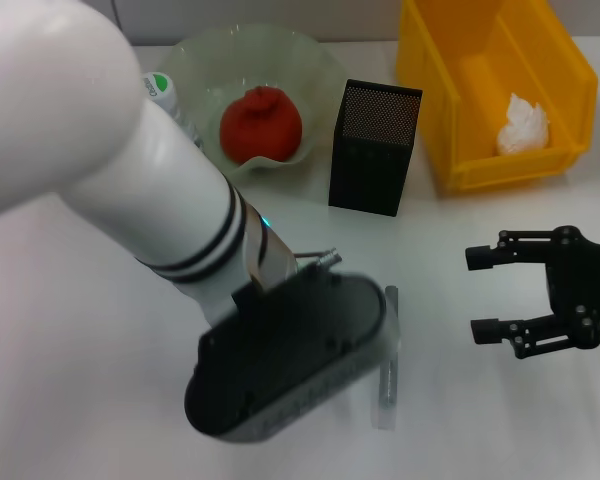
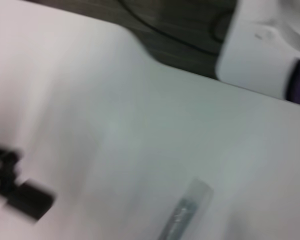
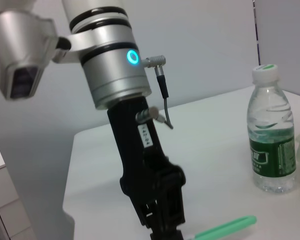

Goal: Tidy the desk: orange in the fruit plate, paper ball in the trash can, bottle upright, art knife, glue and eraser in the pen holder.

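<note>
Our left gripper [image 3: 162, 227] hangs low by the art knife [image 1: 387, 357] on the counter [image 1: 80, 380]; its jaws, we cannot tell. Right gripper [image 1: 483, 293] sits near right, jaws apart, empty.

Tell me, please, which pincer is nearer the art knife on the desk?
Left. The left pincer hangs right by the art knife; the right pincer waits open, off to the knife's right.

A white desk [image 1: 60, 330] is filling most of the head view. A pale grey wall [image 3: 200, 45] is standing behind it in the right wrist view's upper area.
</note>
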You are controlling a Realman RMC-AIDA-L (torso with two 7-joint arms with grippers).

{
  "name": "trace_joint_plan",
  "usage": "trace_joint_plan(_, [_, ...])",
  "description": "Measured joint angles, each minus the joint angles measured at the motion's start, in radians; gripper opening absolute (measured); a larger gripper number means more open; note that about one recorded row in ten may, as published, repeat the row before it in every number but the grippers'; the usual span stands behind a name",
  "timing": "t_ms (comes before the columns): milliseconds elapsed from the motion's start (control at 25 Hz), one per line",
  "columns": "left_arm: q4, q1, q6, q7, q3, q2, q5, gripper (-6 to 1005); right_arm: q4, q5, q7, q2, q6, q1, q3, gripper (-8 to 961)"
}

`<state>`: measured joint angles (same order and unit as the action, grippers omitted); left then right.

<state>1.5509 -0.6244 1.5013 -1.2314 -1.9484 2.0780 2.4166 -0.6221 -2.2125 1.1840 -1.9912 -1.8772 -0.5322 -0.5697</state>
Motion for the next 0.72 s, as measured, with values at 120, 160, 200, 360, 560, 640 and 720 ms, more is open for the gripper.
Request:
trace_joint_plan(120, [0.019,0.021,0.019,-0.040,0.070,-0.002,-0.045,190,-0.005,0.001,0.004,0.010,-0.022,0.000,0.007,810])
trace_joint_plan(160, [0.024,0.031,0.023,-0.051,0.092,-0.002,-0.059,190,-0.005,0.001,0.004,0.010,-0.022,0.000,0.007,809])
trace_joint_plan(200, [0.029,0.040,0.023,-0.060,0.112,-0.002,-0.071,190,-0.005,0.001,0.005,0.013,-0.028,0.000,0.008,809])
trace_joint_plan(360, [0.043,0.078,0.024,-0.087,0.174,-0.003,-0.113,190,-0.008,0.001,0.015,0.018,-0.035,0.000,0.009,809])
trace_joint_plan(560, [0.080,0.145,0.031,-0.122,0.281,-0.005,-0.207,190,-0.006,-0.006,0.018,0.025,-0.060,0.008,0.029,809])
trace_joint_plan(640, [0.090,0.166,0.033,-0.131,0.314,-0.005,-0.236,190,-0.008,-0.007,0.018,0.026,-0.067,0.011,0.033,809])
trace_joint_plan(720, [0.096,0.188,0.036,-0.137,0.352,-0.006,-0.275,190,-0.010,-0.007,0.018,0.027,-0.081,0.014,0.041,808])
